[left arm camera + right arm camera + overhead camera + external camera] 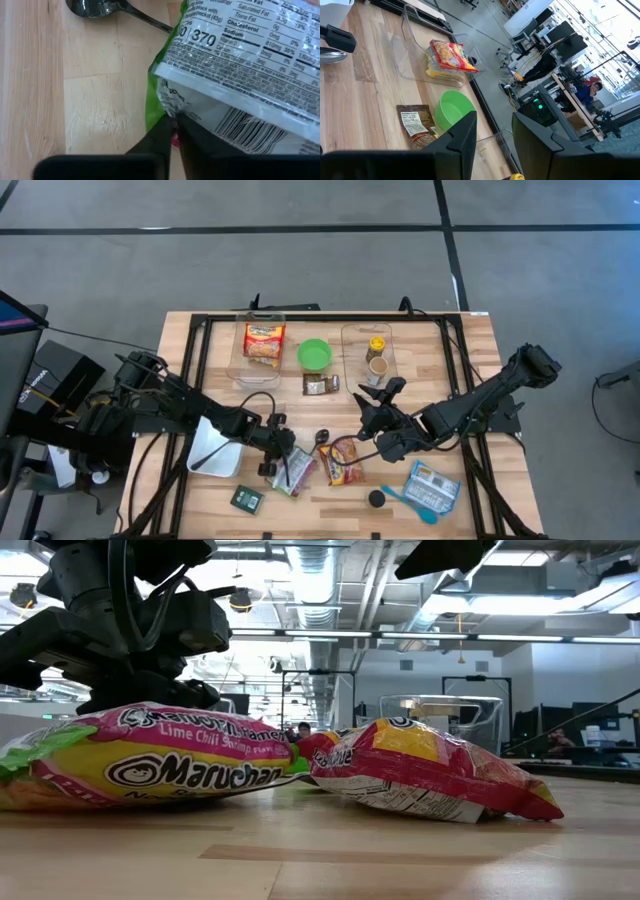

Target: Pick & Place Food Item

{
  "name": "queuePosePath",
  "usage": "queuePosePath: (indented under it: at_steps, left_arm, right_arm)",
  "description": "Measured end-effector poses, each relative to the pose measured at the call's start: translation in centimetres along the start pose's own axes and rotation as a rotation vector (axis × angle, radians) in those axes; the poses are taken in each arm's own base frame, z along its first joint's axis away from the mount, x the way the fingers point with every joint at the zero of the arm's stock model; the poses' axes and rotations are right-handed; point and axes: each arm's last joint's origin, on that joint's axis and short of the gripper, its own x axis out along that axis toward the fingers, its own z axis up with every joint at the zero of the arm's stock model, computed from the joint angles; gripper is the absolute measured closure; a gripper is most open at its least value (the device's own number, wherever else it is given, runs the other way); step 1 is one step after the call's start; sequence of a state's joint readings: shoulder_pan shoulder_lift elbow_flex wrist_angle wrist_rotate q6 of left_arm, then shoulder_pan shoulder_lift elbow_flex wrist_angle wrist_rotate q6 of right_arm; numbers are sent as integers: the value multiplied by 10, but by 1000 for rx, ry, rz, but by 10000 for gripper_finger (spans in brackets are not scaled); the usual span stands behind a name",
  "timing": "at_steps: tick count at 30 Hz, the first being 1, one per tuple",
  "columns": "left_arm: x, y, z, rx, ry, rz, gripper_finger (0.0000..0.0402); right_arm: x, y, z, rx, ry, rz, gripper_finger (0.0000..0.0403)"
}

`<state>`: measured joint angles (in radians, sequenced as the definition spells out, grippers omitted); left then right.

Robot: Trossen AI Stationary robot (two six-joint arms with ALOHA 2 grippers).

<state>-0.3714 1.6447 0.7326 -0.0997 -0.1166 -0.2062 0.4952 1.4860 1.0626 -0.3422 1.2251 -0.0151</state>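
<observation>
Pink-and-green ramen packet [293, 471] lies at the table's [180, 330] near centre, its edge pinched by the fully closed left gripper [283, 463]. Right gripper [372, 412] hovers nearby, jaws slightly apart, empty.

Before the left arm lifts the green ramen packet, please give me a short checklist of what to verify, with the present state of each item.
1. Left gripper shut on the green ramen packet edge: ok.
2. Grip deep enough to hold during the lift: cannot tell; only a thin corner sits between the fingers.
3. Black spoon apart from the packet: no, its handle meets the packet's edge.
4. Red ramen packet not lying on the green one: ok; they lie side by side in the high view.
5. Right gripper away from the packet: ok, open and empty.
</observation>
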Motion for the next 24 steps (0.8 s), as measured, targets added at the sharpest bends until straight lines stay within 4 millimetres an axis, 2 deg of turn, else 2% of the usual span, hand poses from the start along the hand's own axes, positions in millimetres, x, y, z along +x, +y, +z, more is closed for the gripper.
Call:
queuePosePath:
  at_steps: [4, 8, 24]
  left_arm:
    - [-1, 0, 2, -2, -17, 1, 397]
    - [-11, 0, 7, -6, -60, -5, 399]
    - [-78, 5, 28, -48, -328, 11, 401]
  right_arm:
    - [0, 0, 0, -2, 0, 0, 285]
    - [0, 0, 0, -2, 1, 0, 285]
    - [0, 0, 0, -3, 1, 0, 285]
